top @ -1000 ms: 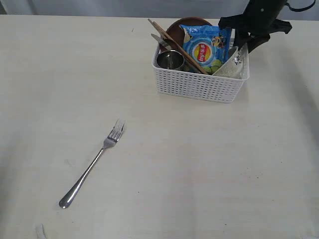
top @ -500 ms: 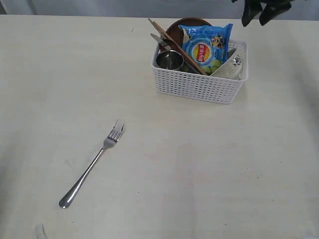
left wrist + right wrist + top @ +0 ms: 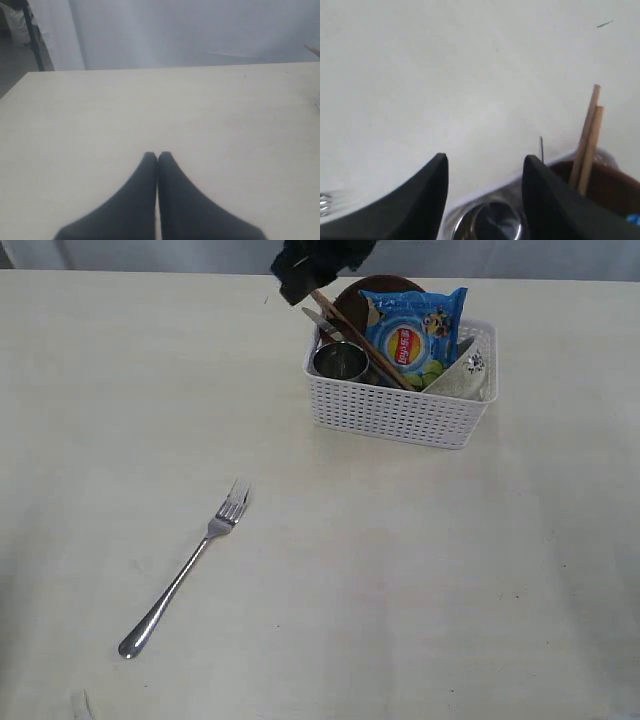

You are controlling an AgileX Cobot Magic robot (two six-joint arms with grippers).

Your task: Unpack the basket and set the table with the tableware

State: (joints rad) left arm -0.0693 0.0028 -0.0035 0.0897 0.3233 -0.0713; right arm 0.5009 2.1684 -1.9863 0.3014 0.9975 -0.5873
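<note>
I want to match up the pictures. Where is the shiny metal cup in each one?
Exterior view: the steel cup stands in the basket's left end.
Left wrist view: not in it.
Right wrist view: cup just beyond the right tool's open tips, partly cut off.
Shared landmark: the brown plate, near the cup in both.

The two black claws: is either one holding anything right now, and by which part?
Nothing is held. The left gripper is shut on nothing above the table; the right gripper is open and empty over the steel cup.
</note>
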